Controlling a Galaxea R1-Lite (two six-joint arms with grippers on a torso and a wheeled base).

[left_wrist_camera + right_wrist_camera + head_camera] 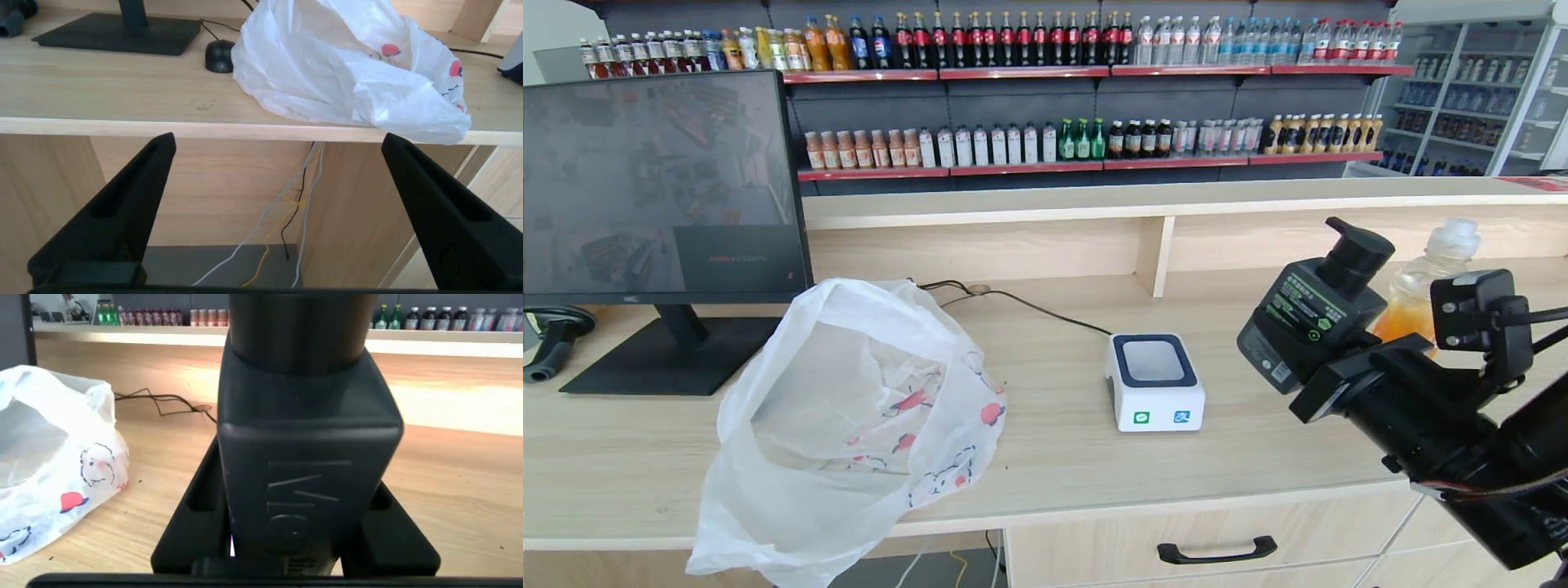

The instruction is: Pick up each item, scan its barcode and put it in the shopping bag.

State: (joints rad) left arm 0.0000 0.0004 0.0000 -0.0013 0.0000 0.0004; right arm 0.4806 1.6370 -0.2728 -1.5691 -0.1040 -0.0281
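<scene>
My right gripper (1327, 371) is shut on a black pump bottle (1311, 314), held tilted above the counter to the right of the white barcode scanner (1154, 380). The bottle's label with its barcode faces the head camera. In the right wrist view the black bottle (306, 449) sits squeezed between the two fingers (192, 527). The white shopping bag (858, 425) with red prints lies open at the counter's front left. My left gripper (278, 212) is open, above counter height in front of the bag (351, 65). An orange juice bottle (1421, 290) stands behind the right arm.
A monitor (658, 188) on a black stand occupies the back left, with a handheld scanner (551, 339) beside it. A cable (1013, 302) runs across the counter to the scanner. A raised wooden ledge (1160, 204) borders the back. Drawers with a black handle (1217, 551) sit below.
</scene>
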